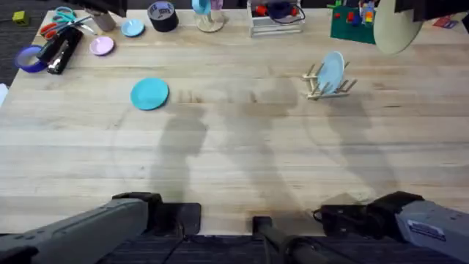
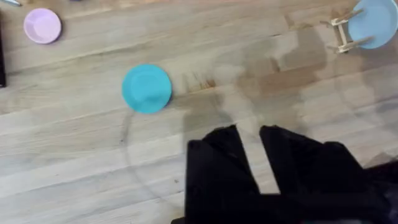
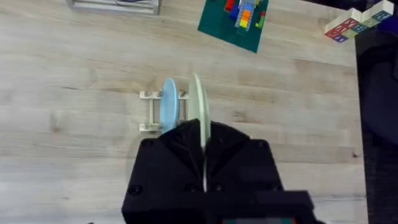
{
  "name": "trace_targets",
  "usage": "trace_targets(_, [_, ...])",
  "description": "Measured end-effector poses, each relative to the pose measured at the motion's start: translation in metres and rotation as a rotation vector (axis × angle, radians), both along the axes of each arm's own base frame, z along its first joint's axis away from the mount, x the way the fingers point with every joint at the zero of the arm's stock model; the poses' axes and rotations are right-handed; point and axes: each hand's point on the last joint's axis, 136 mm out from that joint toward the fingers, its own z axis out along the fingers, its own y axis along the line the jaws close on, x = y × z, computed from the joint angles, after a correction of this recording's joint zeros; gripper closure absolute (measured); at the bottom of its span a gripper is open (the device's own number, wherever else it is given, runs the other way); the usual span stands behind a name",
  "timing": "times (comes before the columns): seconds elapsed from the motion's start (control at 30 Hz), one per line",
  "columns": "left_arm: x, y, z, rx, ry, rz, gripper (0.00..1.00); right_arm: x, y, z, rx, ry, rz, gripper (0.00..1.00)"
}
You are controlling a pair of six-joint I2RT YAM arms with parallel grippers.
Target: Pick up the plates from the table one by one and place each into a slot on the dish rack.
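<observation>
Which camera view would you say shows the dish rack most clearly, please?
The right wrist view: the dish rack sits mid-frame, dowels and base visible, a pale blue plate upright in it. The overhead view shows it smaller, toward the table's far right. The left wrist view catches it cut off at a corner.

Along the far edge sit scissors with orange and teal handles (image 1: 57, 20), a roll of black tape (image 1: 163, 15), a small pink dish (image 1: 102, 46) beside a small pale blue dish (image 1: 133, 28), a white wire stand (image 1: 276, 20), and a green baseplate with coloured blocks (image 1: 353, 22).
</observation>
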Motion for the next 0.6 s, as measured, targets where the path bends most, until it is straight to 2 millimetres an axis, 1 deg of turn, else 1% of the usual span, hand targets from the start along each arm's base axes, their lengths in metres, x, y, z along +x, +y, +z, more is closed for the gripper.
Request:
trace_targets(0.03, [0.0,0.0,0.0,0.0,0.0,0.0,0.718,0.0,-0.001,0.0,-0.001,0.0,-0.003,0.973])
trace_targets(0.07, [0.0,0.0,0.0,0.003,-0.001,-0.004,0.625,0.0,-0.002,0.0,-0.002,0.0,-0.005,0.973])
trace_targets(0.17, [0.0,0.0,0.0,0.002,-0.001,-0.002,0.143,0.001,-0.009,0.0,-0.003,0.001,-0.028,0.973])
trace_targets(0.2, [0.0,0.0,0.0,0.001,0.0,0.0,0.048,0.001,-0.011,0.0,-0.002,0.001,-0.035,0.973])
trace_targets(0.23, [0.0,0.0,0.0,0.001,0.0,-0.001,0.018,0.001,-0.013,0.0,0.001,0.001,-0.04,0.973])
trace_targets(0.3, [0.0,0.0,0.0,0.002,0.0,-0.001,0.007,0.001,-0.016,-0.001,0.008,0.004,-0.045,0.973])
trace_targets(0.6, [0.0,0.0,0.0,0.002,0.0,-0.001,0.008,0.002,-0.013,-0.002,0.025,0.011,-0.032,0.973])
